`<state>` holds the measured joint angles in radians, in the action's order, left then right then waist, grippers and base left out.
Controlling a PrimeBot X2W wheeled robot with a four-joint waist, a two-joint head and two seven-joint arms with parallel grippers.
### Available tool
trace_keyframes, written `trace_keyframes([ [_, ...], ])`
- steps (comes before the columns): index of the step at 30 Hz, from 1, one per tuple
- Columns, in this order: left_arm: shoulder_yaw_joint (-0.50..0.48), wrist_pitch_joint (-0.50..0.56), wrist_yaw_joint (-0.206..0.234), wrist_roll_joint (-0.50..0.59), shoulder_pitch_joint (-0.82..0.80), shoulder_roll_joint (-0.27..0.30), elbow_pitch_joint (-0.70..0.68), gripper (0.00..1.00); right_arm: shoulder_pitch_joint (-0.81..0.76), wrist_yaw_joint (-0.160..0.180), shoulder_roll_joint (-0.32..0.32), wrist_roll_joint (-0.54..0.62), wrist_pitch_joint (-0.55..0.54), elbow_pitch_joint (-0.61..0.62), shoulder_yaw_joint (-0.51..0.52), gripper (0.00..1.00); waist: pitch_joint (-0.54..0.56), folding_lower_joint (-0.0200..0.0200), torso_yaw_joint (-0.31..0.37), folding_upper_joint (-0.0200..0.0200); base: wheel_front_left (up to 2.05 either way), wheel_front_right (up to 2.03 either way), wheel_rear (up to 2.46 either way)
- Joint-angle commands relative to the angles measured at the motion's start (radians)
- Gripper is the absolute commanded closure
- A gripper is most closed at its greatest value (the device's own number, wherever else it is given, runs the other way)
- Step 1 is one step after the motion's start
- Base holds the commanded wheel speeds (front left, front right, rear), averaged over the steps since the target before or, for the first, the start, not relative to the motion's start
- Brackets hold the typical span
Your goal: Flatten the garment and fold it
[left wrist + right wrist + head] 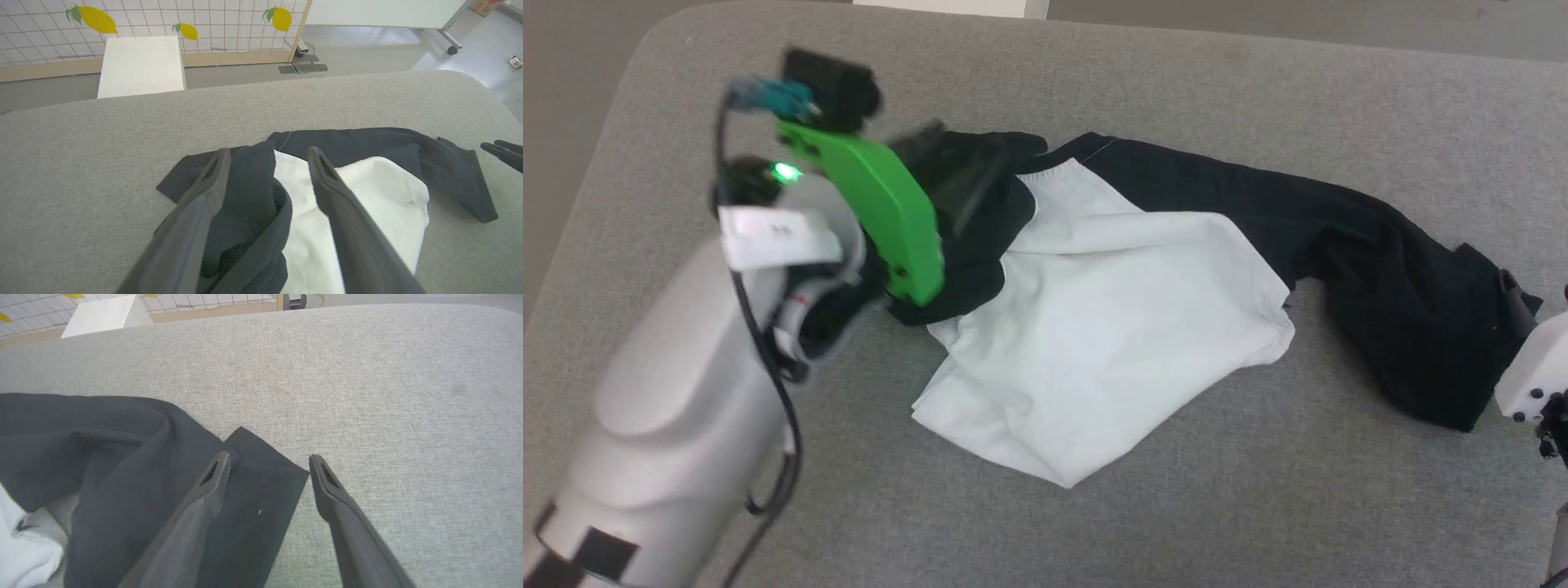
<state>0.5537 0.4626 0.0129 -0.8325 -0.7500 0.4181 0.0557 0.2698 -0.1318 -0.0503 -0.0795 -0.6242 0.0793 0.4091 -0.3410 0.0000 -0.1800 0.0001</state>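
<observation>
The left gripper (268, 153) has its fingers wide apart over the bunched black sleeve, nothing pinched; the right gripper (268, 457) is spread too, one finger over the other sleeve's cuff, one over bare table (1176, 73); the shirt (1111, 310) lies crumpled mid-table, white body heaped, right-hand sleeve stretched out; lemon-print wall (224, 24) way behind.

The grey fabric surface (1176, 73) is carrying the crumpled garment (1111, 327): I'm seeing one black sleeve (245, 196) lying beneath my left gripper (267, 153), the other's cuff (261, 490) at my right gripper (268, 457).
</observation>
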Motion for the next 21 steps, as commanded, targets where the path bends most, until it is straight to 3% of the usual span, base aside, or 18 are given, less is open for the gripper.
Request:
trace_keyframes([
  [1, -0.004, 0.011, 0.007, 0.014, -0.03, 0.012, 0.006, 0.0, -0.002, 0.001, 0.0, -0.008, 0.004, -0.003, -0.004, 0.0, -0.004, 0.0, 0.001, -0.0001, 0.0, 0.0, 0.0],
  [13, 0.1, 0.161, -0.07, 0.042, -0.208, -0.028, 0.209, 0.0, 0.018, 0.001, 0.0, -0.003, 0.003, 0.008, -0.012, 0.0, -0.048, 0.0, 0.03, -0.0001, 0.0, 0.0, 0.0],
  [21, 0.137, 0.205, -0.071, 0.055, -0.232, -0.038, 0.307, 0.0, 0.017, 0.001, 0.0, -0.004, 0.005, 0.017, -0.005, 0.0, -0.064, 0.0, 0.042, -0.0001, 0.0, 0.0, 0.0],
])
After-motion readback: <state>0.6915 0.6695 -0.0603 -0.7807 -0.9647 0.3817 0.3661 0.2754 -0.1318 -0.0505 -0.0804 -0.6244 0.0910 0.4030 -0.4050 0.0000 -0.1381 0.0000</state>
